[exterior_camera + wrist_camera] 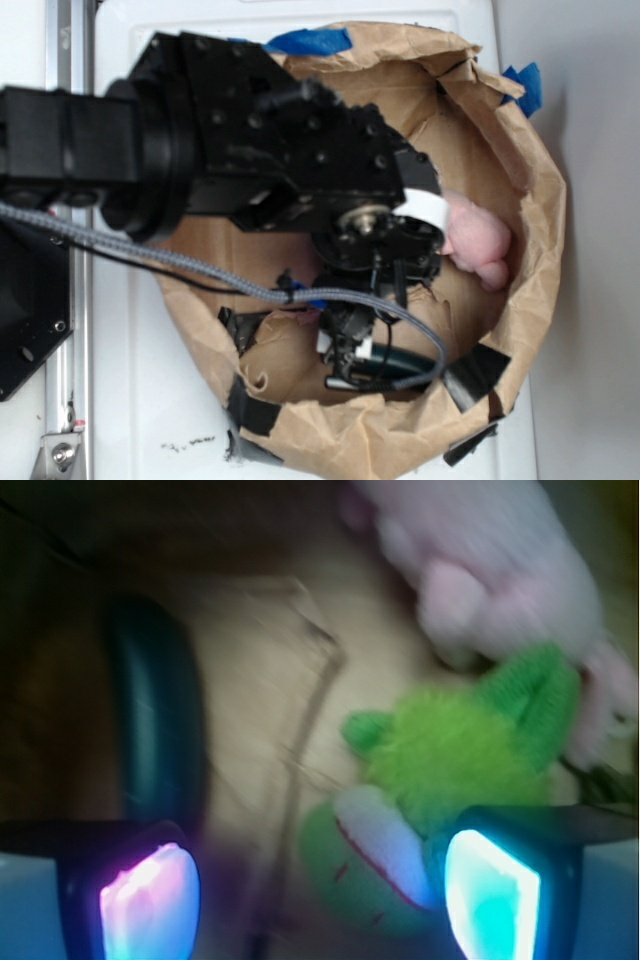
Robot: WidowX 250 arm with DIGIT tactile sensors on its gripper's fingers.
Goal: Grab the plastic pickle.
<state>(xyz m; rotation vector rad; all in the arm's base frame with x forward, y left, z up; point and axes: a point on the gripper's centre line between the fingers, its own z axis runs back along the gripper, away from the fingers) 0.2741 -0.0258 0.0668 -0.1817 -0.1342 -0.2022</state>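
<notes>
The plastic pickle (150, 720) is a glossy, very dark green piece. In the wrist view it stands lengthwise at the left, just beyond the left fingertip (150, 905) and outside the gap. My gripper (320, 900) is open, its two pads glowing. Between the pads, close to the right fingertip (492, 895), lies the head of a lime-green plush frog (450, 750). In the exterior view my gripper (355, 350) hangs low inside the paper-lined bin. A dark green bit of the pickle (405, 358) shows beside it, mostly hidden by the arm and cable.
A pink plush toy (490, 570) lies past the frog, at the bin's right side (475, 240). The crumpled brown paper wall (530, 200), patched with black tape (475, 375) and blue tape (310, 40), rings the gripper. A grey cable (200, 265) loops across.
</notes>
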